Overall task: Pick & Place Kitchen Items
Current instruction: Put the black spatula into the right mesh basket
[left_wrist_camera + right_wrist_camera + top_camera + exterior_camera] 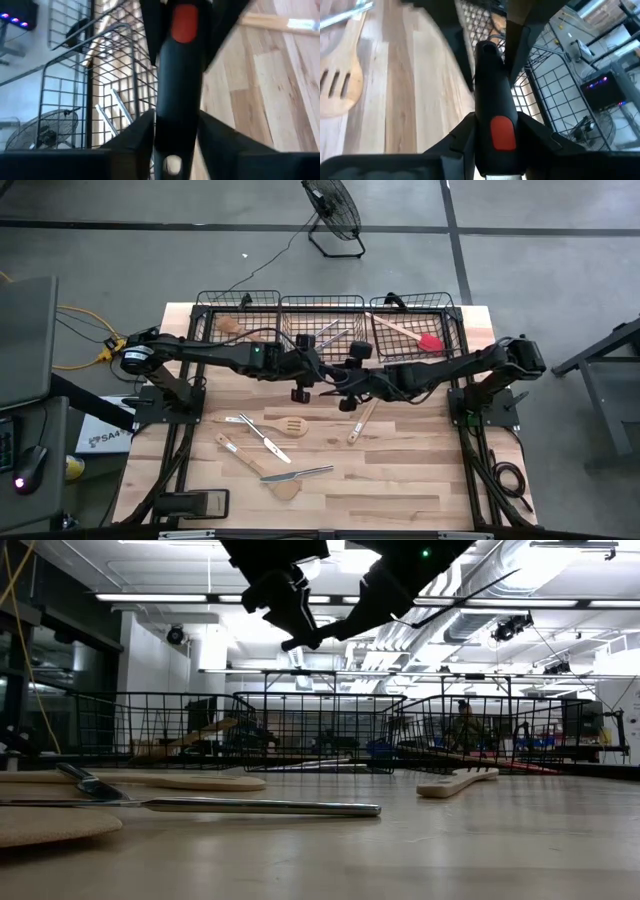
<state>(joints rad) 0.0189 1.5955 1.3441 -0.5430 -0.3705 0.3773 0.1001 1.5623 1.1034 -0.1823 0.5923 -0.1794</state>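
Evidently a handover: both hands meet above the desk's centre on one black-handled utensil (492, 110), left hand (300, 370) at nine o'clock, right hand (350, 383) at three, the right closed around it, the left opening to let go. Other utensils lie toward six; baskets (320, 315) stand at twelve.

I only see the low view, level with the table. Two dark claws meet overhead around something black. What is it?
Observer: A black handle with a red patch. The right wrist view shows the right gripper closed on it at the patch.
Operator: And the other claw?
Observer: Its own wrist view puts the left gripper at that handle's other end.
Operator: What's in the baskets behind?
Observer: From above, a red-headed spatula lies in the right-hand basket.
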